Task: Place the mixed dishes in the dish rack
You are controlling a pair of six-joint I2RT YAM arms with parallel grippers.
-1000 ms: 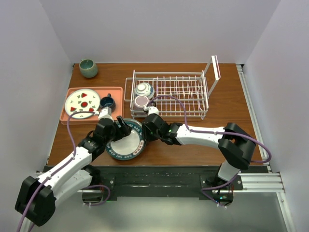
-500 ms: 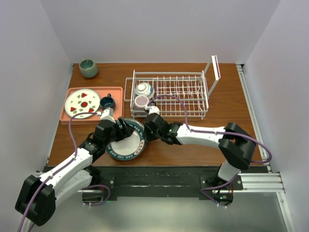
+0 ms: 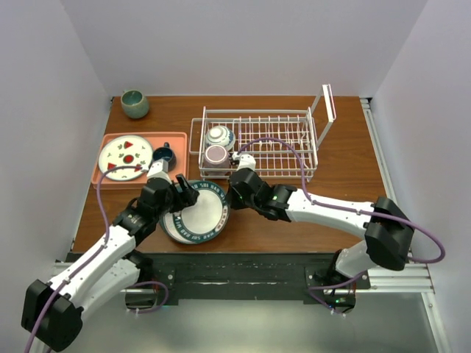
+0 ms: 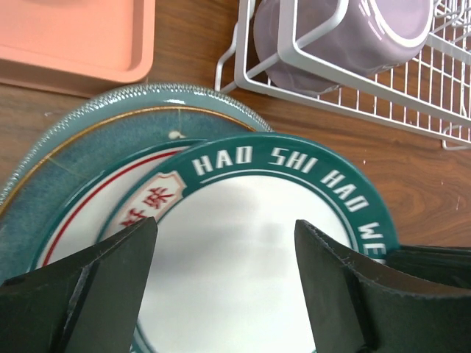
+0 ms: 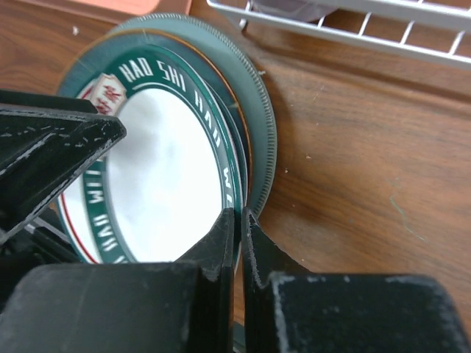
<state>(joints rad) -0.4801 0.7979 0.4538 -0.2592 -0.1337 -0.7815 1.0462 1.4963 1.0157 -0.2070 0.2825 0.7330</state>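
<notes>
R pincer (image 5: 240,219) nips lettered plate (image 5: 165,169) rim

A salmon-pink tray (image 3: 179,141) lies flat on the left part of the brown wooden counter (image 3: 346,158). On it rests a white plate with red fruit marks (image 3: 125,155). Just beside the plate, toward the tray's right end, stands a small dark blue cup (image 3: 163,156). A round grey-green cup (image 3: 135,104) stands upright near the counter's far left corner, apart from the tray.

Mug (image 3: 215,154), bowl (image 3: 219,136) crowd rack (image 3: 257,111) left end, rest seemingly free
</notes>
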